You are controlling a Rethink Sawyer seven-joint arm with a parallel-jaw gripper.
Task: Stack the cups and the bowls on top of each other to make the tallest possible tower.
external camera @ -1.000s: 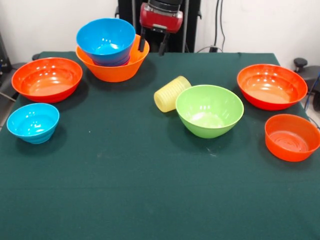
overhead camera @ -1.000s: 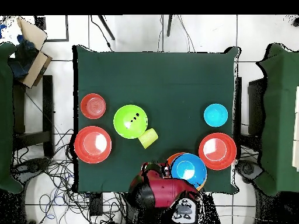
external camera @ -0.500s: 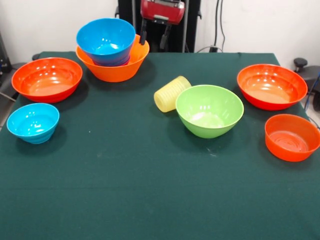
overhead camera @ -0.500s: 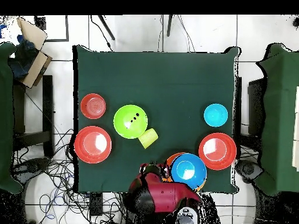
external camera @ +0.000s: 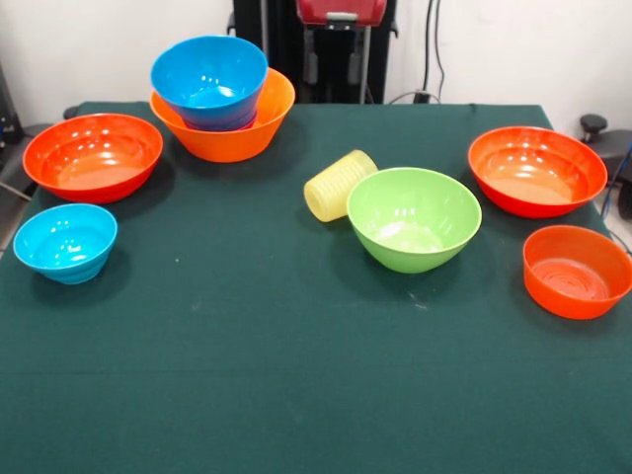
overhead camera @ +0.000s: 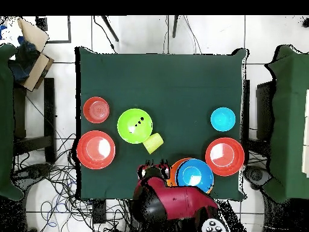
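The tower is a blue bowl [external camera: 209, 79] nested in the large light-orange bowl [external camera: 233, 136] at the far left of the table; it also shows in the overhead view [overhead camera: 195, 175]. A magenta bowl shows between the two. The pale-yellow tumbler [external camera: 339, 185] lies on its side against the lime green bowl [external camera: 413, 217]. Red-orange bowls sit at the left [external camera: 93, 156] and right [external camera: 536, 169]. A small cyan bowl [external camera: 65, 241] and a small orange bowl [external camera: 577, 270] sit nearer the front. My gripper [external camera: 333, 71] hangs open and empty by the pedestal, above the far part of the table, right of the tower.
The green cloth table [external camera: 296, 375] bears all the bowls. In the overhead view the arm [overhead camera: 172, 202] is drawn back at the table's bottom edge, the gripper [overhead camera: 152, 164] just left of the tower. Chairs and cables lie around the table.
My gripper has risen and moved a little forward from the pedestal, shifting right in the front view, away from the tower's rim. No bowl or cup has moved.
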